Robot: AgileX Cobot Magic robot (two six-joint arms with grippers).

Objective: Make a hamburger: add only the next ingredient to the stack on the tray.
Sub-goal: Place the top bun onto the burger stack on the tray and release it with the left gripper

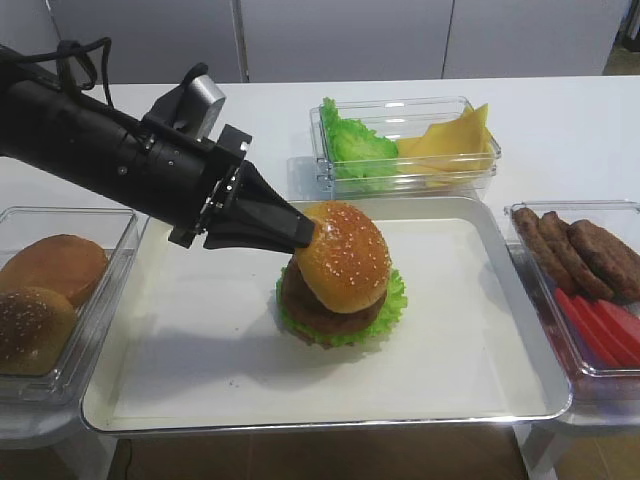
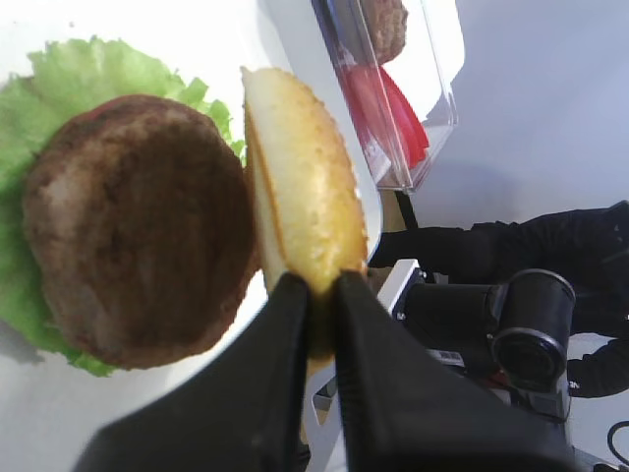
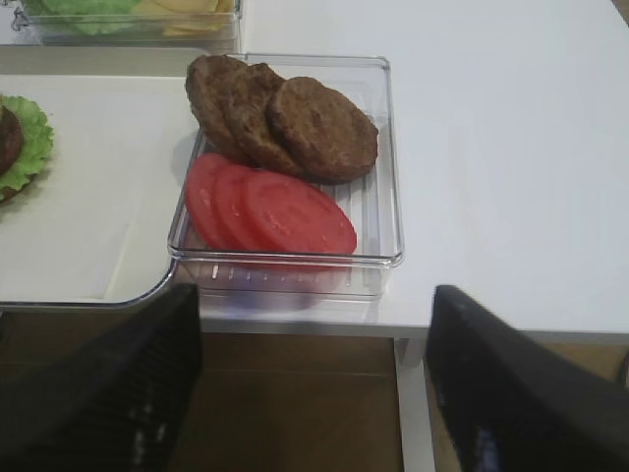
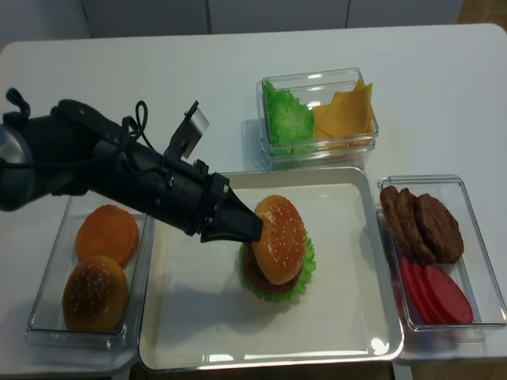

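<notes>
The sesame-seeded bun top [image 1: 345, 255] is pinched at its left edge by my left gripper [image 1: 305, 232], which is shut on it. It hangs tilted, nearly on edge, over the top of the stack. In the left wrist view the bun top [image 2: 305, 197] stands beside the bare brown patty [image 2: 138, 226], which lies on frilly lettuce [image 2: 59, 88]. The stack [image 4: 273, 277] sits mid-tray on the cream tray [image 1: 200, 330]. My right gripper [image 3: 314, 383] is open and holds nothing, out past the table's front edge.
A clear box with two buns [image 1: 40, 300] stands left of the tray. Behind the tray is a box of lettuce and cheese [image 1: 405, 145]. On the right a box of patties and tomato slices [image 3: 285, 177] sits at the table's front edge.
</notes>
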